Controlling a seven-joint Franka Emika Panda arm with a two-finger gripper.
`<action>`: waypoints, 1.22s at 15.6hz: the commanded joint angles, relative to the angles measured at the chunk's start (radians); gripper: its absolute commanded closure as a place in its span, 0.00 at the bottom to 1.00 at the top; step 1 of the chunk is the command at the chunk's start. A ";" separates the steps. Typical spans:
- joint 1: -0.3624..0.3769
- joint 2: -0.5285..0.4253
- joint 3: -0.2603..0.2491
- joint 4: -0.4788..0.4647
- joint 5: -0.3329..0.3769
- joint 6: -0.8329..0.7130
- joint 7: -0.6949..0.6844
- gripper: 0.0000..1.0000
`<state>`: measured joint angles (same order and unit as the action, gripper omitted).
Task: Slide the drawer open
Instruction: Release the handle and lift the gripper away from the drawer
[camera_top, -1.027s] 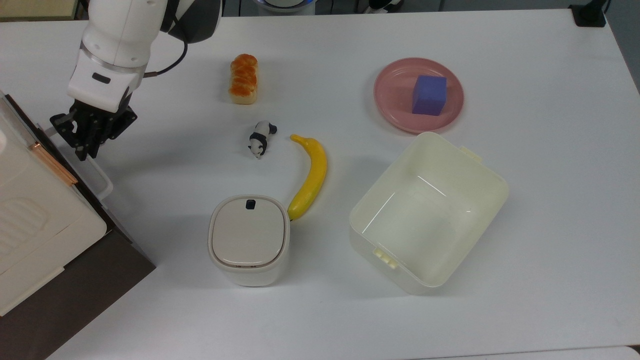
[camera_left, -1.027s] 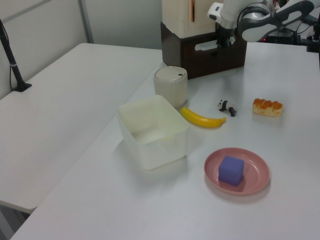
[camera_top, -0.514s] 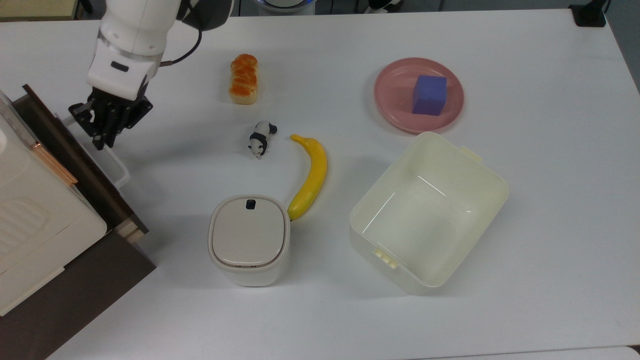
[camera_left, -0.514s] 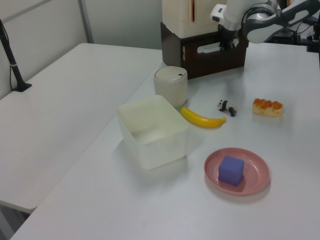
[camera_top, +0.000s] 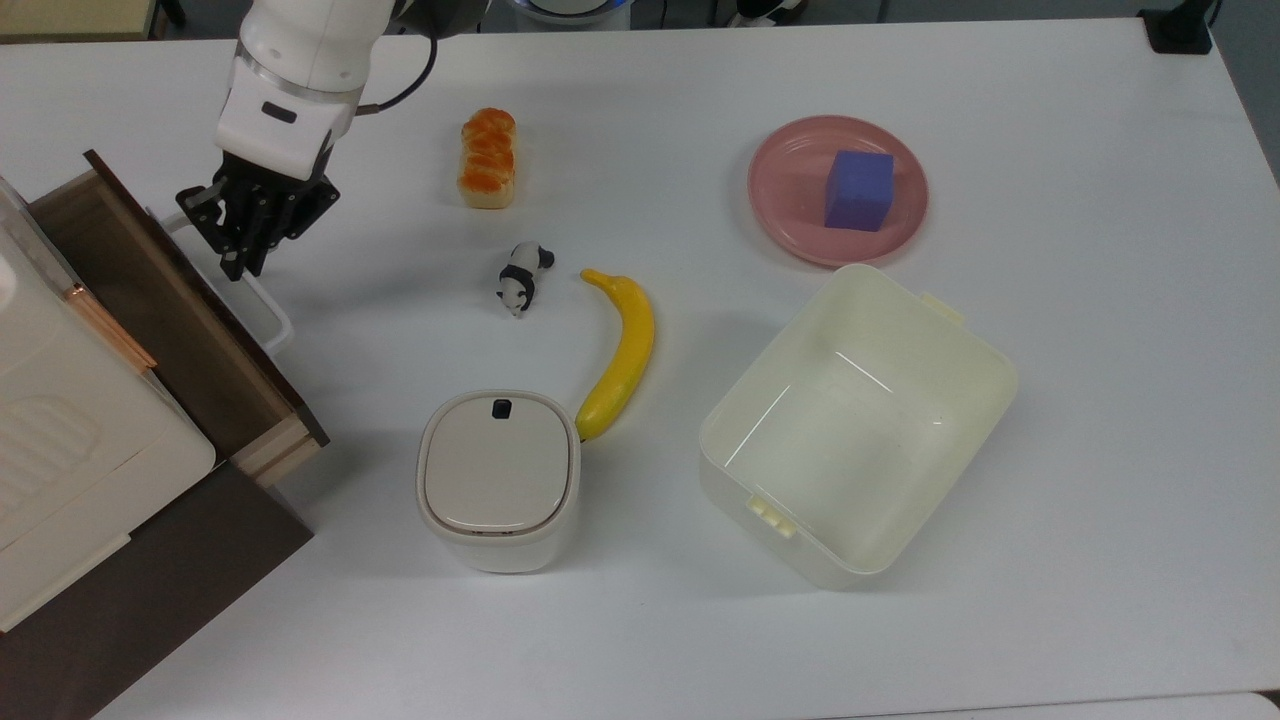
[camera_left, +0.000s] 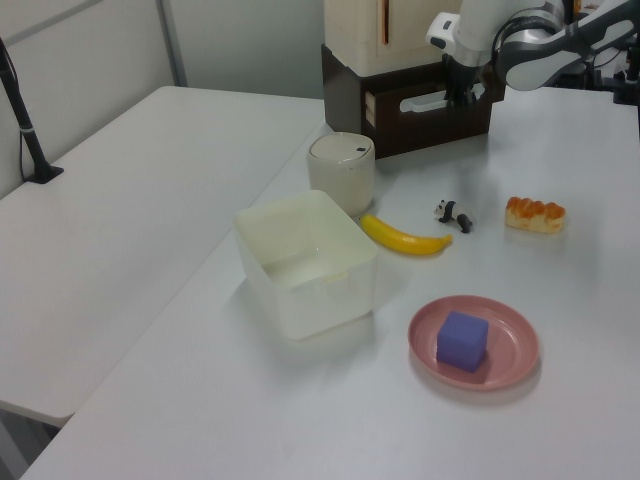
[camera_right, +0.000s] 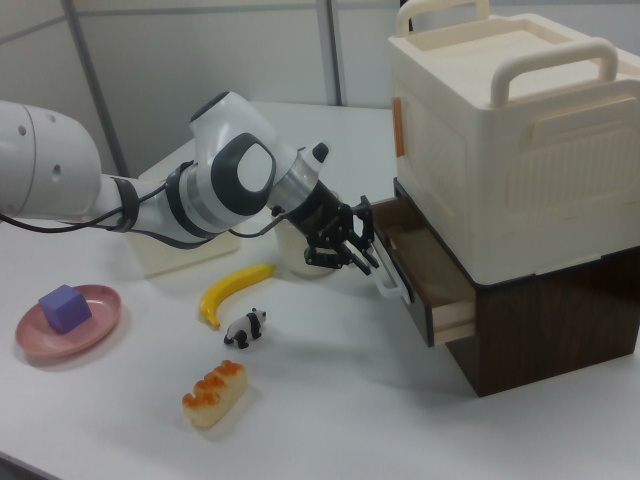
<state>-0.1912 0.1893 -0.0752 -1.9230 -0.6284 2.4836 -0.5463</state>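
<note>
At the upper left of the top view we find the drawer (camera_top: 170, 300) partly drawn out from beneath the white appliance (camera_top: 60, 420), brown floor exposed. We note the gripper (camera_top: 240, 262) pinching the white handle (camera_top: 268, 310) at its upper end, fingers pressed on it.

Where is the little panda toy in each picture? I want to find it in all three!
Top view: the panda toy lies near the middle, just to the top view's left of the banana.
Left view: the panda toy lies right of centre, just beyond the banana's right tip.
Right view: the panda toy stands low and left of centre, below the banana.
Shared landmark: the yellow banana beside it.
</note>
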 joint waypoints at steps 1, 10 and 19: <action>0.058 -0.067 0.031 -0.108 0.013 -0.049 0.063 1.00; 0.082 -0.067 0.061 -0.085 0.027 -0.101 0.165 0.02; 0.167 -0.080 0.072 0.132 0.468 -0.467 0.336 0.00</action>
<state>-0.0365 0.1358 0.0029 -1.9033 -0.3073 2.2160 -0.2370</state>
